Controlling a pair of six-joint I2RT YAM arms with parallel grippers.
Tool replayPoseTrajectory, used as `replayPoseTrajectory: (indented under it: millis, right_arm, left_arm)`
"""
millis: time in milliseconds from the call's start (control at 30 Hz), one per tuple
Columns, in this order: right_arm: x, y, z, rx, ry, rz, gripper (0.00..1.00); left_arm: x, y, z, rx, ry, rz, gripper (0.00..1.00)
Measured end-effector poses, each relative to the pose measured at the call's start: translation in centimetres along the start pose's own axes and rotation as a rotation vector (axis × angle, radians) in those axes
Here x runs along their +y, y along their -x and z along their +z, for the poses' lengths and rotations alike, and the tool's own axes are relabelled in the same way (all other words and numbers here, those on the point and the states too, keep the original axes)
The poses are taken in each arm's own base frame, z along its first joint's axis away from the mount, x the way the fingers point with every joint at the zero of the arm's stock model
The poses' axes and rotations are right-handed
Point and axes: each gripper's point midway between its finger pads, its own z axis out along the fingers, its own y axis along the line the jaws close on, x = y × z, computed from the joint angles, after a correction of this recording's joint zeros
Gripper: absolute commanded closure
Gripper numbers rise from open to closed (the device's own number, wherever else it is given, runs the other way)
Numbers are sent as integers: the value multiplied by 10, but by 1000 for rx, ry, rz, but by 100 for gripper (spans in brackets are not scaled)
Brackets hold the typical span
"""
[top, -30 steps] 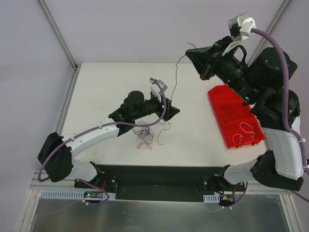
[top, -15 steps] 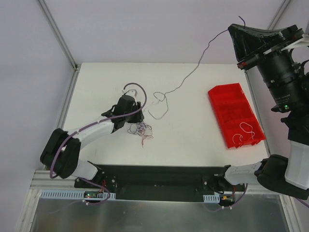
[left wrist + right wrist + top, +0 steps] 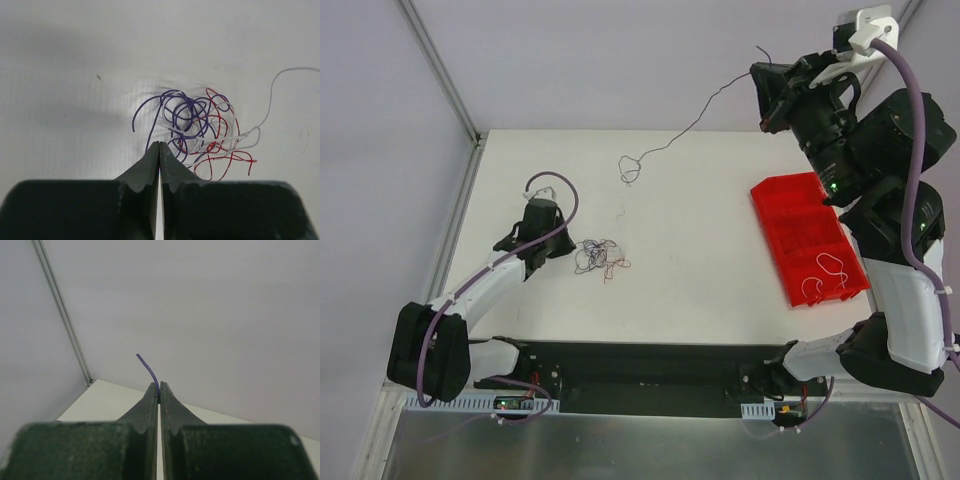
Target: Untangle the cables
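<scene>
A two-armed robot works over a white desk (image 3: 720,290), seen from above. Left of centre in the overhead view lies a tangle of hair-thin red, purple and white cables (image 3: 600,258), a loose knot resting flat on the desk. The left end effector (image 3: 563,250) sits low just to the left of it, its fingers pressed together; in the left wrist view, the left end effector (image 3: 159,145) meets the near edge of the tangle (image 3: 200,130), where purple loops crowd the left side and red ones the right. Whether a strand is caught between the tips cannot be told. At the upper right of the frame, the right end effector (image 3: 760,68) is raised high above the far edge of the desk, pinching a single dark purple cable (image 3: 692,125), which slants down and left to a small curl above the upper middle of the desk, well apart from the tangle. The right wrist view shows the right end effector (image 3: 159,390) closed on that cable (image 3: 150,371), a short end poking up beyond the tips. At the right of the desk lies a red plastic compartment tray (image 3: 795,215), with white wire loops (image 3: 828,270) in its lower section.
</scene>
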Motion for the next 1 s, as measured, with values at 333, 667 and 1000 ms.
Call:
replayPoseTrajectory:
  millis: [333,667,1000]
  right_arm:
    - [-32,34,-14,-82,-110,-15,100]
    - [-15,12,-8,-29,-22,-32,100]
    - [-2,15,-11,-33,47,-6,100]
  left_arm:
    - [40,17,-31,-135,42,-196,80]
    - [-103,18,-73,-111,-628,59,26]
    - [-169,-4,-86,-86,-865,279,26]
